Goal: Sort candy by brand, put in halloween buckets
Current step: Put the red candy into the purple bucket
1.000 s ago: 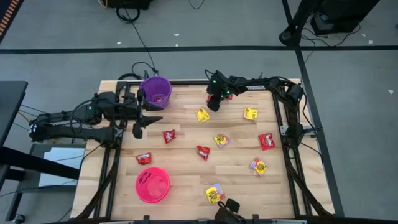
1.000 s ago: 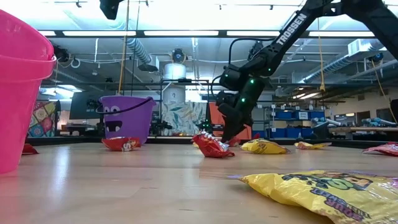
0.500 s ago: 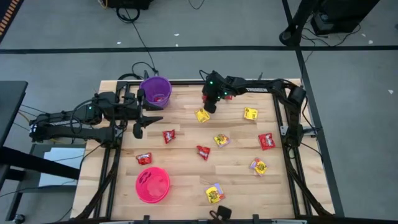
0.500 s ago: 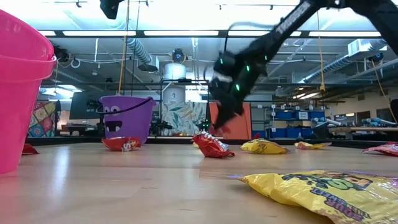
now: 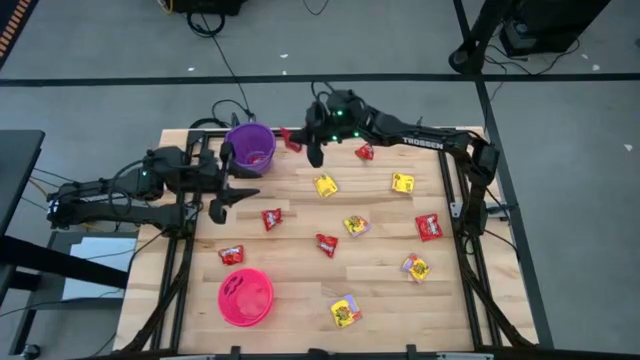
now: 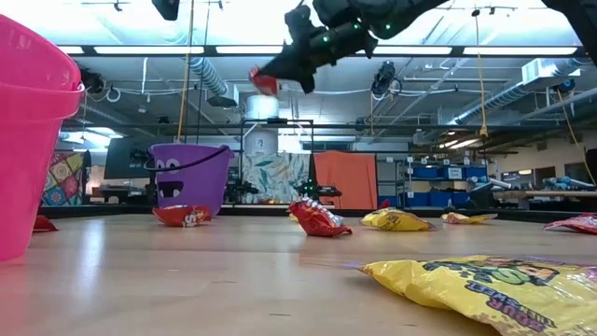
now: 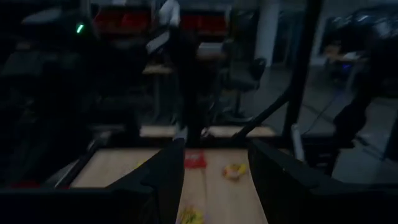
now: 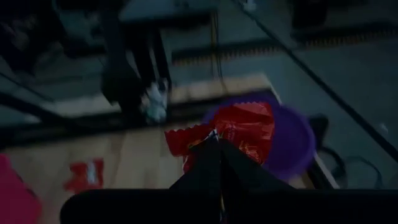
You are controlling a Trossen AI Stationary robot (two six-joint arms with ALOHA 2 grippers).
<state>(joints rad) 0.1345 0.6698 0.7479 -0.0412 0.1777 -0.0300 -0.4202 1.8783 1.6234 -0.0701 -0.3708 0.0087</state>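
Red packet aloft — beside purple pail.

white "trossen" lettering on the right arm

I see right gripper pinching a red candy packet at 12 o'clock, just beside purple bucket | left gripper at 9 o'clock, fingers spread | pink bucket at 7 o'clock | other packets scattered across worktop
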